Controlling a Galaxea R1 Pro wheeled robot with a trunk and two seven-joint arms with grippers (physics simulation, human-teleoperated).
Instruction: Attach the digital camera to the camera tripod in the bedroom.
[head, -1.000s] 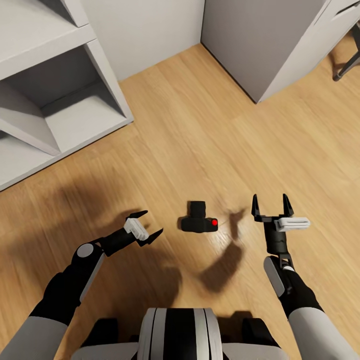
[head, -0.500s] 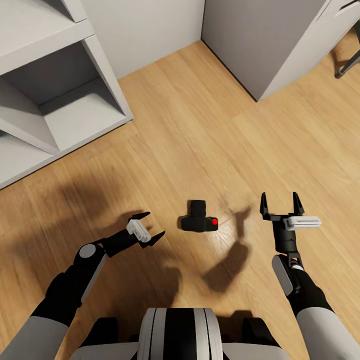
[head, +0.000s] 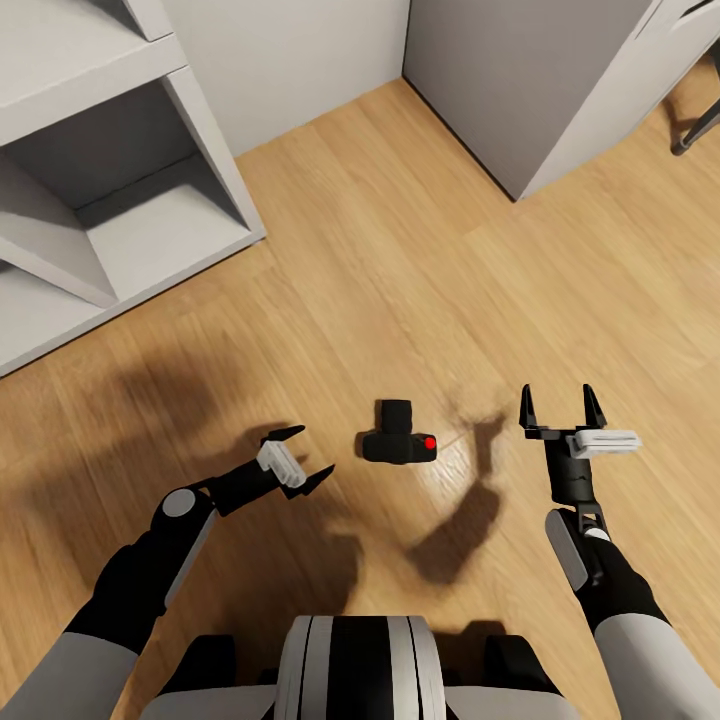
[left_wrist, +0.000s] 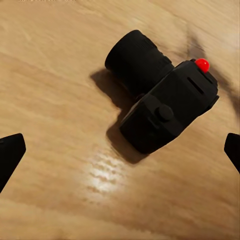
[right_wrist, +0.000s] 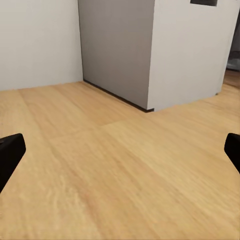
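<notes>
1. The left black two-fingered gripper (head: 305, 455) has its fingers spread wide and holds nothing; it hangs just beside the small black boxy digital camera (head: 398, 440), not touching it, with the fingertips pointing toward it.
2. In the left wrist view the digital camera (left_wrist: 161, 100) sits between the two dark fingertips (left_wrist: 10, 154), which show at the picture's edges, well clear of the camera body.
3. The right black two-fingered gripper (head: 557, 408) is also spread wide and empty, on the camera's other side and near it, its fingers pointing away from the robot.
4. The digital camera lies on the light wood plank floor (head: 420, 280), lens barrel pointing away from the robot, its round red button on the end nearest the right gripper.
5. Beyond the camera stand a white open shelf unit (head: 110, 190), cut off at the frame edge, and a grey box-shaped cabinet (head: 530, 80) in the corner.
6. A dark bar (head: 695, 135) at the edge past the cabinet is too cut off to identify.
</notes>
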